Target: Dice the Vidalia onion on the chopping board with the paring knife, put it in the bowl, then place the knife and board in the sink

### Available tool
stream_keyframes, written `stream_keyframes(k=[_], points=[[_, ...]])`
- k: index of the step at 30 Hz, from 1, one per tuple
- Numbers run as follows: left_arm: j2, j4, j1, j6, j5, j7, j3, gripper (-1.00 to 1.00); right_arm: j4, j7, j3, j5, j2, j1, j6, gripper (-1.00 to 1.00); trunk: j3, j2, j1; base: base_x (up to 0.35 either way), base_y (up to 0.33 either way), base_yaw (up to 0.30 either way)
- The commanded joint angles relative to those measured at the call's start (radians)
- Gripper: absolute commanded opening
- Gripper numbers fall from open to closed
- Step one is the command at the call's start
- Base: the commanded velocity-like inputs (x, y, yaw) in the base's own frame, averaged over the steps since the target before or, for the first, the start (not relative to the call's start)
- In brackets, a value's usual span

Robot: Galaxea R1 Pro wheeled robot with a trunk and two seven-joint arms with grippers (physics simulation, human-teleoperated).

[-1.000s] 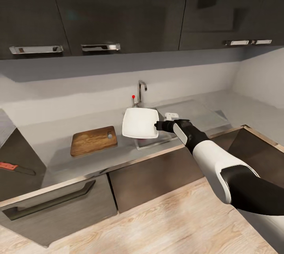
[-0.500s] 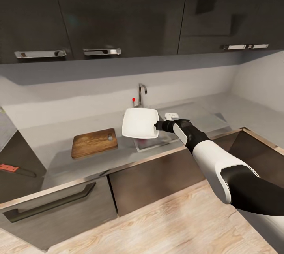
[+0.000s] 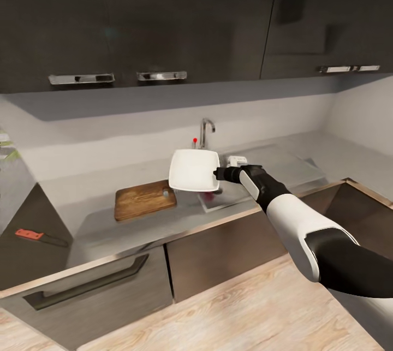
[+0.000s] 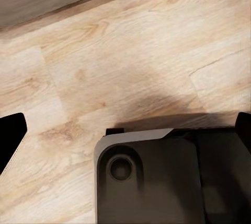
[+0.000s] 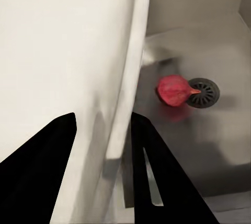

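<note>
A small, round, pinkish-red Vidalia onion point(image 5: 174, 90) lies on the floor of the grey steel sink point(image 5: 219, 140), touching the round black slotted drain point(image 5: 205, 92). Above the basin, the right gripper point(image 3: 217, 173) pinches the rim of a smooth white bowl point(image 3: 192, 170), squarish with rounded corners and flaring sides; one black finger sits inside the rim, the other outside. The bowl hangs over the sink, hiding much of it in the head view. A chrome faucet point(image 3: 206, 131) with a red-tipped lever rises behind. Left of the sink, a brown wooden chopping board point(image 3: 144, 200) with visible grain lies flat on the matte grey countertop point(image 3: 98, 220). Farther left, on a dark surface, lies the paring knife point(image 3: 40, 237) with a reddish handle. The left gripper's state cannot be told; its wrist camera looks down on pale wood-plank flooring point(image 4: 125, 62). No writing is readable.
</note>
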Motion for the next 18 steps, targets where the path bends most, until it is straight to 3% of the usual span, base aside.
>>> stream_keyframes(k=[1, 8, 18], points=[[0.0, -0.001, 0.0, -0.001, 0.0, -0.001, -0.002, 1.0, -0.001, -0.002, 0.005, -0.008, 0.0, -0.001, 0.004, -1.0, -0.002, -0.002, 0.001, 0.0, 0.277, 0.0], [0.0, -0.001, 0.0, -0.001, 0.0, -0.001, -0.002, 1.0, -0.001, -0.003, 0.005, -0.008, 0.0, -0.001, 0.004, -1.0, -0.002, -0.002, 0.001, 0.0, 0.279, 0.016], [0.0, -0.001, 0.0, -0.001, 0.0, -0.002, -0.002, 1.0, 0.0, -0.004, 0.005, -0.008, 0.0, -0.001, 0.004, -1.0, -0.002, -0.002, 0.001, 0.0, 0.284, 0.247]])
